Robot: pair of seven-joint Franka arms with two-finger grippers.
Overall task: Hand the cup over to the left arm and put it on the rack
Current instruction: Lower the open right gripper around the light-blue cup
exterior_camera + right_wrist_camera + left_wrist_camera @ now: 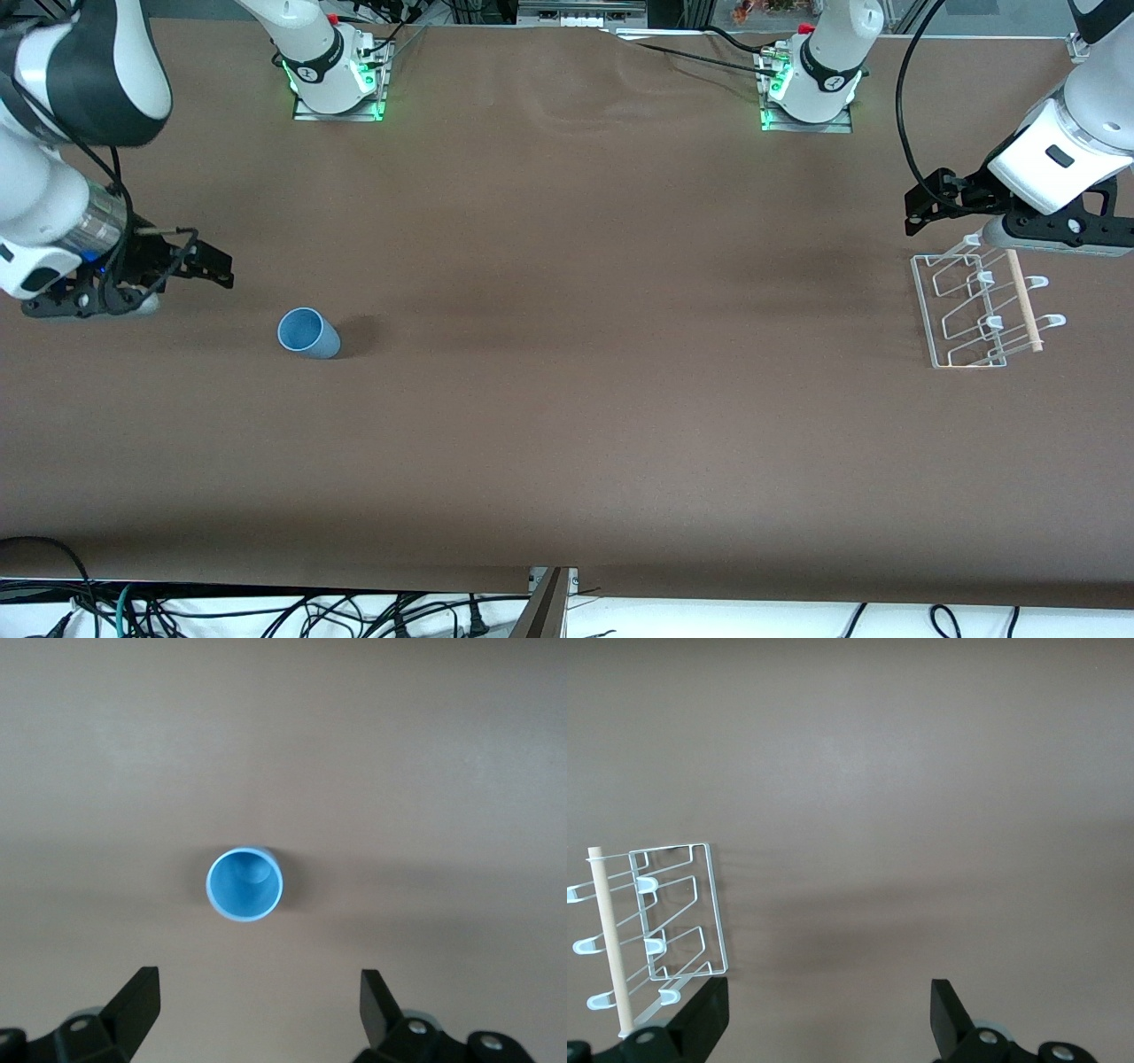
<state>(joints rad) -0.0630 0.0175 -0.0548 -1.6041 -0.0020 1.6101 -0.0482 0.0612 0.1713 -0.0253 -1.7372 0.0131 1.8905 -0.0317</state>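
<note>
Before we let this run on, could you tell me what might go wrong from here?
The cup stands upright, so the open right gripper could tip it over instead of gripping it. The open left gripper hangs high up and to one side of the rack; coming down could snag its pegs or wooden dowel.

Place: you're in a robotics lab.
Evidence: bolted arm bases (337, 75), brown-covered table (567, 443), loose cables (266, 611) underneath.

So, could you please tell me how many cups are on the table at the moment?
1. The cup stands upright and open end up on the table, toward the right arm's end, with nothing touching it. No other cup shows in any view.
</note>
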